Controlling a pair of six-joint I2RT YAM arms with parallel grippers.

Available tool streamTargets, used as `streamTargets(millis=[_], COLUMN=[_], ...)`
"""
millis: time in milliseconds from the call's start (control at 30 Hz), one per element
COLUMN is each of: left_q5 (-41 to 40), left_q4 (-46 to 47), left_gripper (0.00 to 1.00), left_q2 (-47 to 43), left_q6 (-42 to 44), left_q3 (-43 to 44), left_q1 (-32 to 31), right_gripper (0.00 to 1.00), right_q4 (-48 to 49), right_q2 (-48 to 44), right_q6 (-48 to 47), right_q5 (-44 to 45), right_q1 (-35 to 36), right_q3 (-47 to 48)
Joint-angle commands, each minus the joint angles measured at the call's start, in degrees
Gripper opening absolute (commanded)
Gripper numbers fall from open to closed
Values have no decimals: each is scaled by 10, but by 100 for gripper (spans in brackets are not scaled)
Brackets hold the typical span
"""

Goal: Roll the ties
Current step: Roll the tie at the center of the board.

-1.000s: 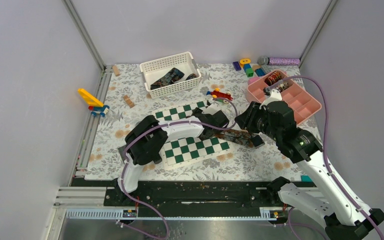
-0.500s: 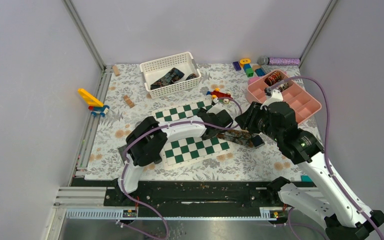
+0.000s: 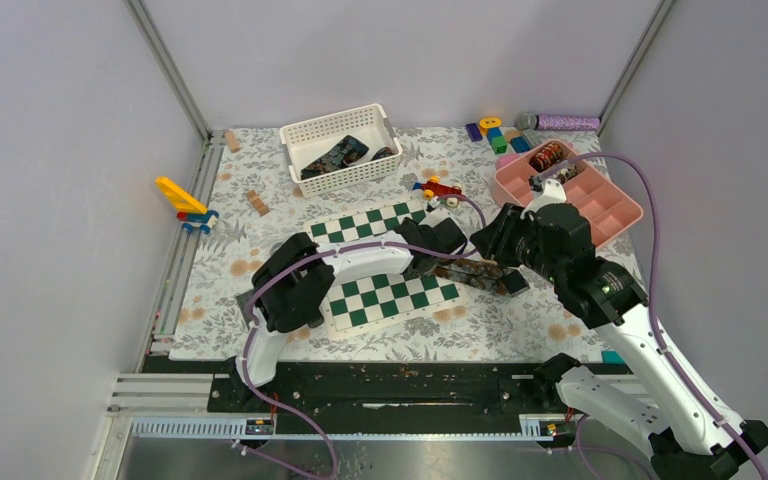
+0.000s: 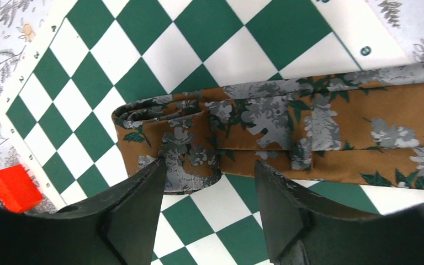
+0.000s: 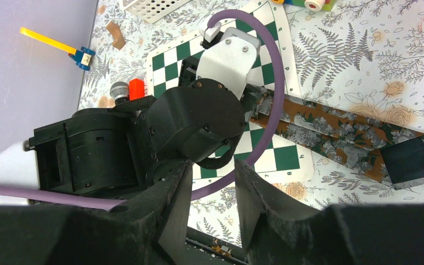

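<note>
A brown tie with grey flowers (image 4: 331, 132) lies across the green and white chessboard (image 4: 143, 49). Its left end is folded into a loose coil (image 4: 168, 138). My left gripper (image 4: 208, 176) hovers just in front of that coil, open, with part of the coil and some board between its fingers; the left fingertip (image 4: 152, 176) is close to the coil's edge. In the top view the tie (image 3: 470, 270) (image 3: 448, 258) runs from my left gripper toward my right gripper (image 3: 493, 243). My right gripper (image 5: 212, 182) is open and empty above the left arm. The tie's (image 5: 331, 130) far end meets a dark rectangular piece (image 5: 411, 163).
A white basket (image 3: 300, 135) at the back holds dark ties (image 3: 335, 155). A pink tray (image 3: 620, 225) at the right holds a coiled tie (image 3: 547, 154). Nearby are a red toy car (image 3: 442, 188), coloured blocks (image 3: 495, 135), a yellow toy (image 3: 185, 200) and a red block (image 4: 14, 187).
My left gripper has opened a little wider and shifted slightly right along the tie. The right arm has barely moved.
</note>
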Motion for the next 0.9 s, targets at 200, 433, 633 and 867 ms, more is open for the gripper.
streamTargets(millis=[200, 433, 633, 867], left_q5=[79, 77, 72, 99], left_q4=[68, 83, 89, 82], left_gripper=[62, 63, 65, 70], left_q2=[-24, -58, -85, -131], left_q6=[-24, -25, -23, -21], left_q3=[-35, -49, -48, -24], left_q1=[21, 27, 27, 28], right_gripper=[42, 42, 43, 49], right_q4=[-8, -11, -4, -10], right_q2=[-10, -9, -18, -4], right_q6=[-5, -26, -40, -32], right_q5=[15, 25, 50, 92], right_q1=[-3, -3, -3, -3], right_q3=[24, 113, 179, 173])
